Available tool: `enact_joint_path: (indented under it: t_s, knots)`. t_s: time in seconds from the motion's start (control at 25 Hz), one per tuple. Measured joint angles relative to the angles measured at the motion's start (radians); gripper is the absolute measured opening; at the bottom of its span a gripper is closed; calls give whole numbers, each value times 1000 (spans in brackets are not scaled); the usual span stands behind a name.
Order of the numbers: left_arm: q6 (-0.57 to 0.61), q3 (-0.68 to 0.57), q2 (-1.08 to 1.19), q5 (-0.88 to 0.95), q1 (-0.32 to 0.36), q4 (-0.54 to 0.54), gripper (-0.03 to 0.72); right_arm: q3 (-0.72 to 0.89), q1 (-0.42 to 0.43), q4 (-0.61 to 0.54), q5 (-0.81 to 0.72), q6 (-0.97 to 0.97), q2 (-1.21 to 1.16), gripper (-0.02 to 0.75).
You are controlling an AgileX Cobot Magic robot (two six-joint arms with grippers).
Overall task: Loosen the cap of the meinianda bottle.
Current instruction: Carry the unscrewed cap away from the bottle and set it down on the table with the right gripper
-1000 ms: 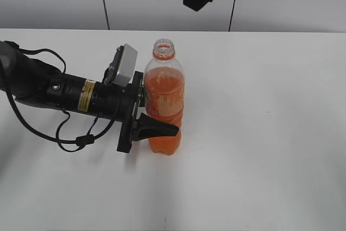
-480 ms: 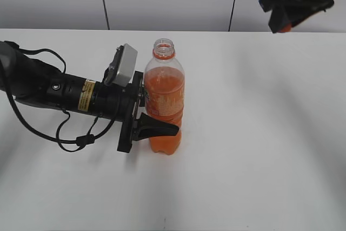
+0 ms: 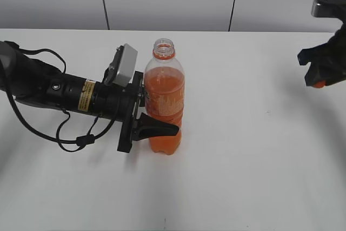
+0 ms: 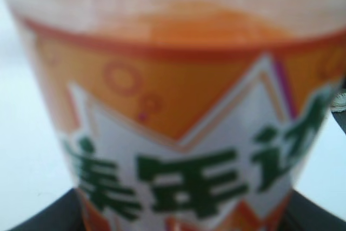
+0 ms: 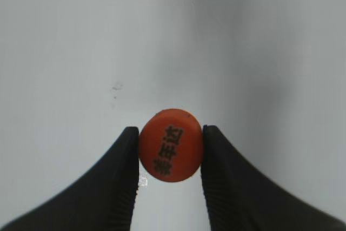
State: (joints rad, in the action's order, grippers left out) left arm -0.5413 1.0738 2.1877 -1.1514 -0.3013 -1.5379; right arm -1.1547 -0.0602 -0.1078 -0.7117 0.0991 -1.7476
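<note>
One meinianda bottle [image 3: 164, 104] stands at centre frame; one cap [image 5: 171, 145] shows at the right edge; two grippers appear, left [image 3: 148, 125] and right [image 3: 319, 74].

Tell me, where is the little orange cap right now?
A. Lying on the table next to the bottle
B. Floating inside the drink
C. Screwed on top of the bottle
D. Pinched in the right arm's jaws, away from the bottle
D. The right wrist view shows the cap squeezed between the two dark jaws of the right gripper, while the meinianda bottle stands with its mouth open and bare.
</note>
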Motion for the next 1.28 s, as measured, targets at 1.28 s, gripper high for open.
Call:
enact_joint_path:
  t_s: [1.28]
  knots:
    - [0, 0, 0, 0, 0, 0, 400, 130, 26, -113, 233, -7, -168, 269]
